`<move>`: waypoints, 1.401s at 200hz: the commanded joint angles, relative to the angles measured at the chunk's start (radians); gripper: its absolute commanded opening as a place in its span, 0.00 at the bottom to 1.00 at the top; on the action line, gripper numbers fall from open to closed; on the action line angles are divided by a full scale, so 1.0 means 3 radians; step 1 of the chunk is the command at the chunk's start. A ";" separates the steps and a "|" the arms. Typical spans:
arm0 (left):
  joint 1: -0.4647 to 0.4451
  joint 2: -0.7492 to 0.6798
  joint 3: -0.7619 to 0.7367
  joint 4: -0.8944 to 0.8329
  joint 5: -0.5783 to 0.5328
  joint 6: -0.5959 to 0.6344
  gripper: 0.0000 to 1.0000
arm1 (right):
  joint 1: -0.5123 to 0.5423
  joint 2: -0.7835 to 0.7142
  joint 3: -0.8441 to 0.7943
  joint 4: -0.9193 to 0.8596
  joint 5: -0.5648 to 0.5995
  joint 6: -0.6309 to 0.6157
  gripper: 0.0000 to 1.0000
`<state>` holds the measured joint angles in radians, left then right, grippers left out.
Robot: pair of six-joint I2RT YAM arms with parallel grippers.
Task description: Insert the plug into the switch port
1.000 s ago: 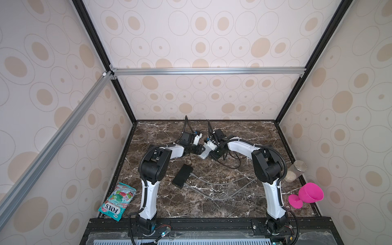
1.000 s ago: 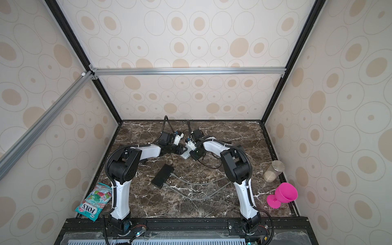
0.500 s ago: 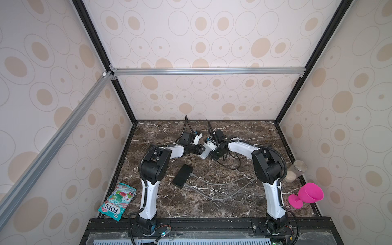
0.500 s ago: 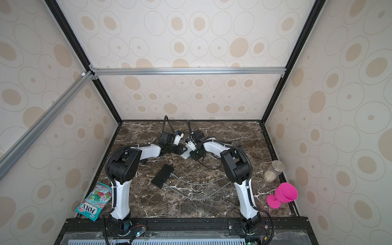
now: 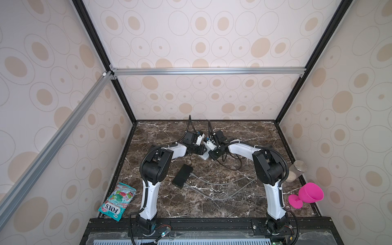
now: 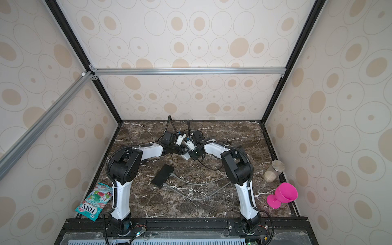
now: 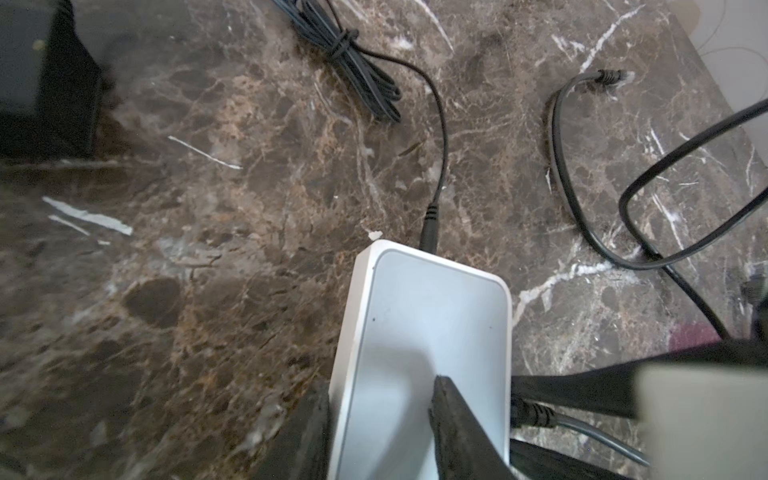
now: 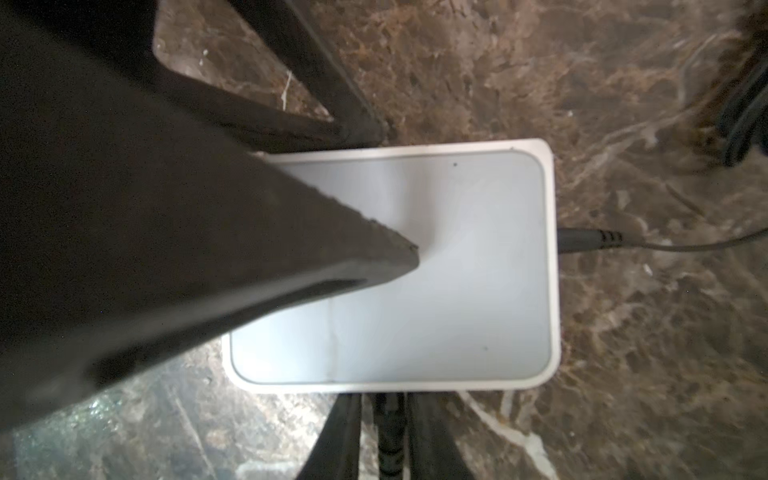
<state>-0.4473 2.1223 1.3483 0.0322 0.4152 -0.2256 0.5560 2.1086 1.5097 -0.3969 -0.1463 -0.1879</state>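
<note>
Jaws of the right gripper (image 8: 384, 399) stand parted, flanking the Ethernet plug (image 8: 389, 440) without clamping it. The plug appears seated in the white network switch (image 8: 415, 270), which lies mid-width toward the far edge of the surface (image 8: 644, 332). Left gripper (image 7: 378, 384) jaws, parted, straddle one switch edge. Insertion looks complete; only retraction likely remains.

Parted fingers (image 7: 457, 424) straddle one edge of the white switch (image 7: 432, 307).

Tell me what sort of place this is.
Probably a robot test cell: an aluminium frame holds patterned wall panels around a marble-look tabletop, with a left arm and right arm mounted at its front edge.
</note>
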 commanded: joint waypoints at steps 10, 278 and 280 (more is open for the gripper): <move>-0.0048 -0.0033 0.0092 -0.0573 -0.0310 -0.0006 0.50 | 0.0063 -0.0380 -0.0195 0.0187 0.0051 0.0009 0.27; 0.0091 -0.5236 -0.4099 0.1969 -0.2452 0.0067 0.98 | -0.0176 -0.4216 -0.4099 0.2896 0.2279 -0.0474 1.00; 0.0092 -0.5234 -0.4110 0.1983 -0.2473 0.0072 0.98 | -0.0176 -0.4189 -0.4091 0.2901 0.2296 -0.0463 1.00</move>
<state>-0.4232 0.5873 0.1474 0.5316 -0.1802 -0.2825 0.5133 0.8101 0.2970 0.2626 0.4969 -0.2131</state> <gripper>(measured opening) 0.981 0.997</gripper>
